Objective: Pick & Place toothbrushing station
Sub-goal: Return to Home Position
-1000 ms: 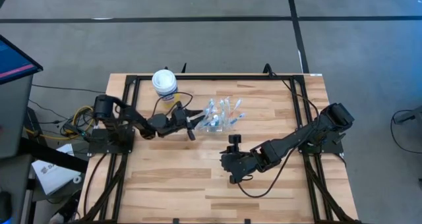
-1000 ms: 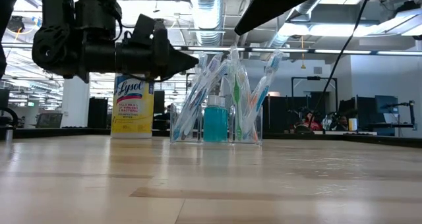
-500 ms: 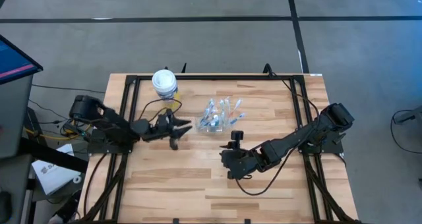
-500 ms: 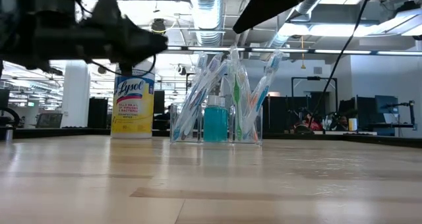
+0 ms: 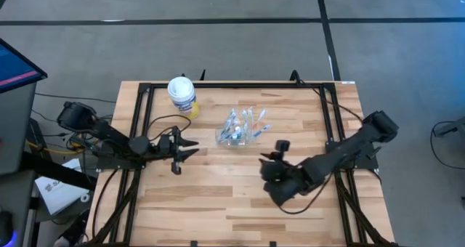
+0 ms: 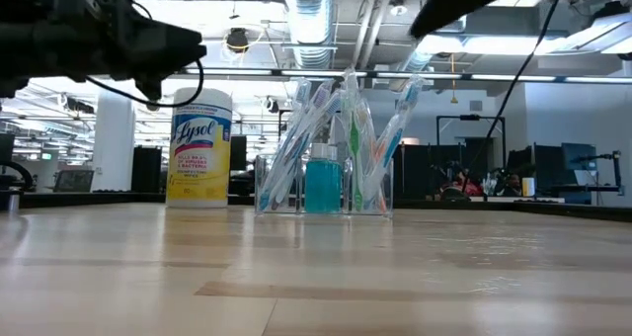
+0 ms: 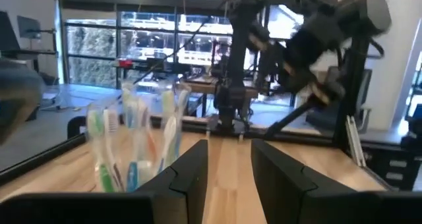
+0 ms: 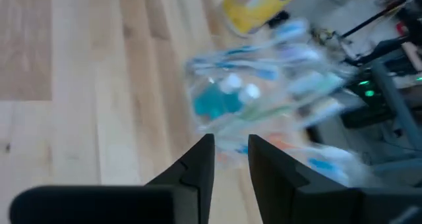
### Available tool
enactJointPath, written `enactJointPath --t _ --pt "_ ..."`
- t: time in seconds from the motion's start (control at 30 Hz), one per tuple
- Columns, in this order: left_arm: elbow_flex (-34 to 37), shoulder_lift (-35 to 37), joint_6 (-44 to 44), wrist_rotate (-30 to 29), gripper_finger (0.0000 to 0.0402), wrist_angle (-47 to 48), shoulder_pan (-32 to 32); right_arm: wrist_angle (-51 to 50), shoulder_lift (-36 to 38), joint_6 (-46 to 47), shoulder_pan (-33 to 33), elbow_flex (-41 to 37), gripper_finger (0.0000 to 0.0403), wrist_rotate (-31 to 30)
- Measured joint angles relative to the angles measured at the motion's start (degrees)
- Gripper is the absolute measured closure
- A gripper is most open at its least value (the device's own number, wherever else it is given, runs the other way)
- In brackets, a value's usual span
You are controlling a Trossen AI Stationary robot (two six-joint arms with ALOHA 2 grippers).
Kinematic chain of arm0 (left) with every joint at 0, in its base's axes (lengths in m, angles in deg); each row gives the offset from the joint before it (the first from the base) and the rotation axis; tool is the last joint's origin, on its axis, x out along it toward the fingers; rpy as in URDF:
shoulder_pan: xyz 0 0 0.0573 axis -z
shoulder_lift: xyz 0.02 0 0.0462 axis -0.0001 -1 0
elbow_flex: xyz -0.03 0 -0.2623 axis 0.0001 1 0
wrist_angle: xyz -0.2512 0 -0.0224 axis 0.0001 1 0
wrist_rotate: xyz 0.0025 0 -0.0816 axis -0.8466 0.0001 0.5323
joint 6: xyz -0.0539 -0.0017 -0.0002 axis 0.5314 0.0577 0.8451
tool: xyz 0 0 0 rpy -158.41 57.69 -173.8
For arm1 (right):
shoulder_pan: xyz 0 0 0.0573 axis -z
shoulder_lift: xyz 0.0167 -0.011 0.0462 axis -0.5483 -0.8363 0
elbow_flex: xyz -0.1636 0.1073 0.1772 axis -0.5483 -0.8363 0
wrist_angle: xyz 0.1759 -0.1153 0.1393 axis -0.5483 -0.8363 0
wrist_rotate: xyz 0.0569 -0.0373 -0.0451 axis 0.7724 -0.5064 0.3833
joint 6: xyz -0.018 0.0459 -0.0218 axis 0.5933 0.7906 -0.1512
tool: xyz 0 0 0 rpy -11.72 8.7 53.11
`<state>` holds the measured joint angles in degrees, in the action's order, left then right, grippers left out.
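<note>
- An open office with ceiling ducts lies beyond a wooden table (image 5: pixel 218 203) framed in black rails.
- The cup (image 6: pixel 324 193) stands upright on the table's far middle, between the two arms and touching neither.
- A yellow-labelled tub (image 5: pixel 182 93) stands near the cup, on the left arm's side.
- The brushes (image 6: pixel 296 143) stand in the cup handle-down and head-up. I judge this keeps the bristles off the wood.
- The long axes of the brushes run steeply up. They fan outward, some leaning to one side and some to the other, and rest on the cup's rim. The clear walls seem to be all that props them.
- A teal tube (image 6: pixel 322 183) stands upright among them, at the cup's middle.
- The left gripper (image 7: pixel 229 145) hangs high near the table's left edge, well apart from the cup and facing it. Its jaws are parted by a narrow gap and hold nothing.
- The right gripper (image 8: pixel 231 140) hangs over the nearer right part of the table, aimed at the cup. Its jaws are also slightly parted and empty.
- With both grippers empty and apart, the filling looks finished and the arms look bound for rest.
</note>
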<state>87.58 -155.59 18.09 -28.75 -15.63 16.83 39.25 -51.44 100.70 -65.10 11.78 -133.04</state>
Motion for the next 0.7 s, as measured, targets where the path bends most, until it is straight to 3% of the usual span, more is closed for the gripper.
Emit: enactJointPath --t 0.1,0.2,0.33,0.53,0.63,0.7 --pt "0.00 1.72 -1.40 -0.03 0.0291 2.30 0.14 -3.95 4.71 3.63 -3.28 -1.41 0.0324 -4.62" --pt "0.00 4.20 -2.92 -0.06 0.0291 1.65 0.51 -1.36 11.39 4.16 -6.88 -6.14 0.0327 -9.58" --pt "0.00 8.94 -3.31 -0.03 0.0291 4.39 0.83 9.12 21.12 3.85 -10.40 -16.56 0.0328 -12.16" --pt "-0.02 17.01 -3.20 -0.06 0.0291 14.70 0.40 36.22 32.67 -3.33 -13.82 -34.46 0.0328 -11.03" --pt "-0.02 20.47 -3.04 -0.06 0.0291 18.08 -0.49 53.82 36.19 -13.93 -13.40 -41.98 0.0328 -6.84" --pt "-0.04 22.92 -3.01 -0.06 0.0291 19.97 -1.19 67.41 38.14 -22.53 -11.79 -46.98 0.0328 -0.91"
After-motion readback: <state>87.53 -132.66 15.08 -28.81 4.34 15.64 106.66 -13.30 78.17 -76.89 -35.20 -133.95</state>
